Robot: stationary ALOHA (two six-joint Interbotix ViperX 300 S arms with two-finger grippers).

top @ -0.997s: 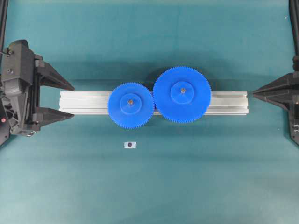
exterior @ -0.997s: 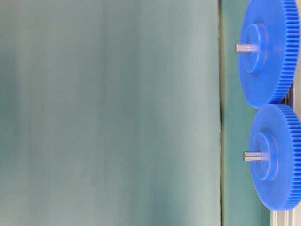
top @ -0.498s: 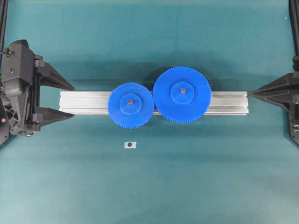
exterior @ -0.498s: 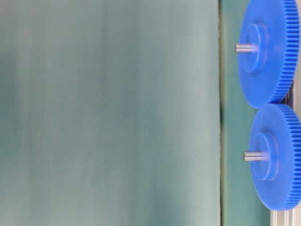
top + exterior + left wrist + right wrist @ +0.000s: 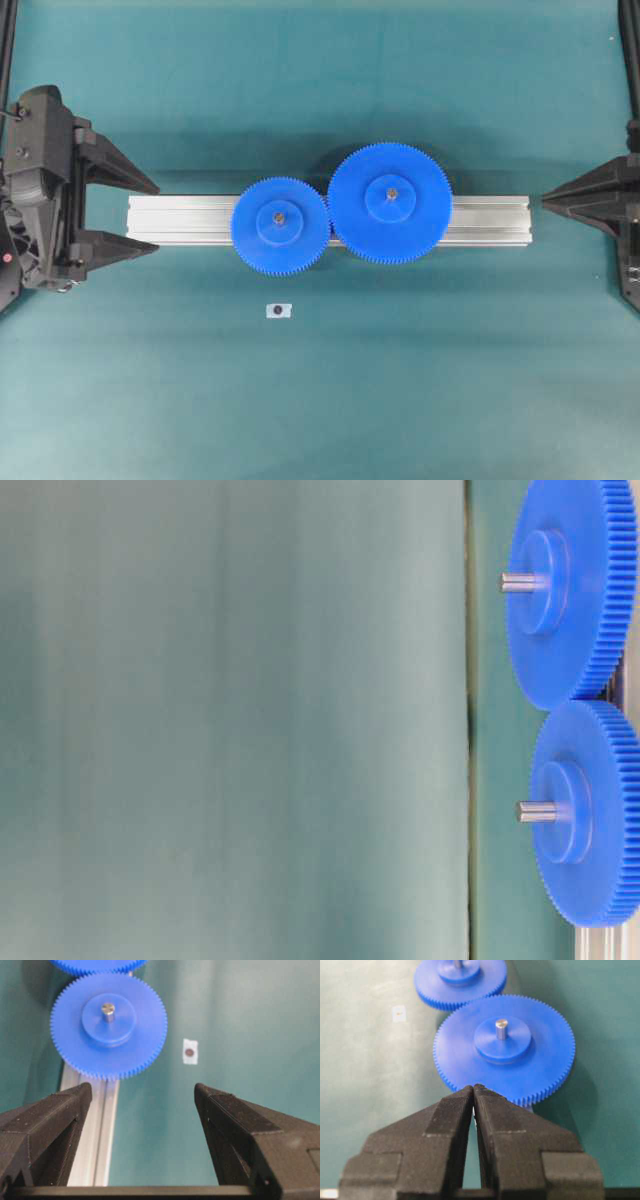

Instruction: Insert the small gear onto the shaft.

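Observation:
The small gear (image 5: 258, 238) sits flat on the aluminium rail (image 5: 180, 220) with the shaft (image 5: 279, 214) poking up through its hub. The left wrist view has the small gear (image 5: 142, 1030) and the shaft (image 5: 108, 1011) ahead of my left gripper (image 5: 142, 1088), which is open and empty. From table level the small gear (image 5: 605, 830) stands on its shaft (image 5: 535, 811). My left gripper (image 5: 158, 218) hangs at the rail's left end, clear of the gear. My right gripper (image 5: 545, 200) is shut and empty, off the rail's right end.
The larger blue gear (image 5: 425, 225) meshes with the small one on its right, on its own pin. A small white tag with a dark dot (image 5: 279, 310) lies on the green mat in front of the rail. The right gripper (image 5: 473, 1087) points at the larger gear (image 5: 545, 1060).

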